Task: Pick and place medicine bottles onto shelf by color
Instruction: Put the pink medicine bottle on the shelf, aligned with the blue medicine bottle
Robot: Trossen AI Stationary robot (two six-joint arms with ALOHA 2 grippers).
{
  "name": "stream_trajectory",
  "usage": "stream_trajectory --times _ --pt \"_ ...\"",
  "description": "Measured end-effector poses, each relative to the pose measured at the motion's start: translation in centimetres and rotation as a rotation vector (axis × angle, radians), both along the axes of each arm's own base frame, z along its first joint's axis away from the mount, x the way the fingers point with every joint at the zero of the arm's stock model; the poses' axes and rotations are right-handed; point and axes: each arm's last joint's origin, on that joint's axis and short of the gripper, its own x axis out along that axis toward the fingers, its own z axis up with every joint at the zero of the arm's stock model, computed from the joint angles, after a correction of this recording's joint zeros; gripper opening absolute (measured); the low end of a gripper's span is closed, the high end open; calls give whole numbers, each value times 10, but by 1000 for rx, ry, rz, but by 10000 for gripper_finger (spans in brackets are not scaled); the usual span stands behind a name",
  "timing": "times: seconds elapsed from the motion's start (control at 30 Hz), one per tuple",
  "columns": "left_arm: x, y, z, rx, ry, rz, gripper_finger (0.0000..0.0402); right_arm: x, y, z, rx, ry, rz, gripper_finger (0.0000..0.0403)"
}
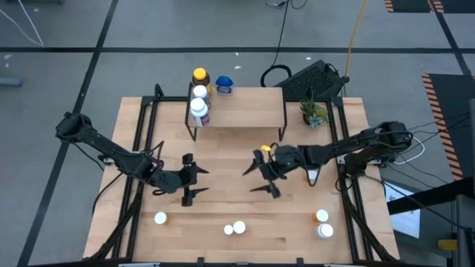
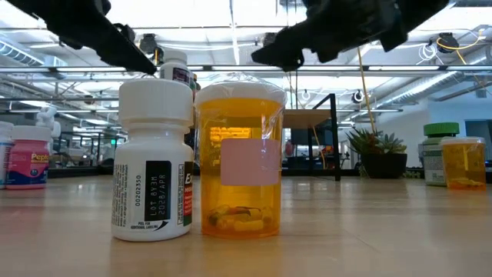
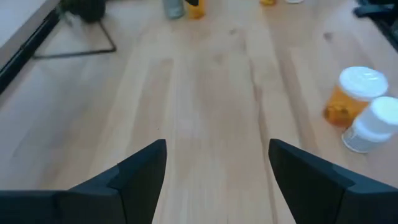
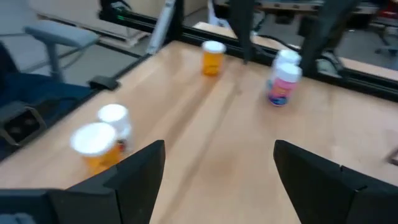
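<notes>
Grippers hover empty, bottles crowd the front edge

Both grippers, left gripper [image 1: 191,180] and right gripper [image 1: 261,176], hang mid-table with fingers apart. Two bottles [image 1: 234,228] stand touching at the front edge; grabbing one risks toppling its neighbour. Others already sit at the shelf [image 1: 245,107]'s left end.

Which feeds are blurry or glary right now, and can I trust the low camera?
Low view: the near white bottle and orange bottle are sharp, ceiling lights glare behind, both arms silhouetted. Left wrist view: bottles soft. Right wrist view: motion-blurred, pink-labelled bottle smeared. High view: evenly lit.
</notes>
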Motion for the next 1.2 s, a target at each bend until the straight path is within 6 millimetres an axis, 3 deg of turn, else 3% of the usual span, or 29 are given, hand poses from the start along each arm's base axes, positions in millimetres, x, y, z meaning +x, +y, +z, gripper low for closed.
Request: stream_trajectory --times 0.23,0.37,0.6,0.97,1.2 --pt "-1 0 -1 3 13 -2 287 1 16 4 -18 -53 -87 297" --pt "-14 5 -10 -65 129 151 287 2 14 5 6 -59 -213 297" --pt "-41 12 -27 -230 392 392 287 7 24 -4 74 -55 -209 297" --pt "-62 19 -34 -223 561 562 287 24 33 -35 87 -75 -209 297" --pt "-69 25 -35 -234 650 644 280 24 33 -35 78 -84 -207 297"
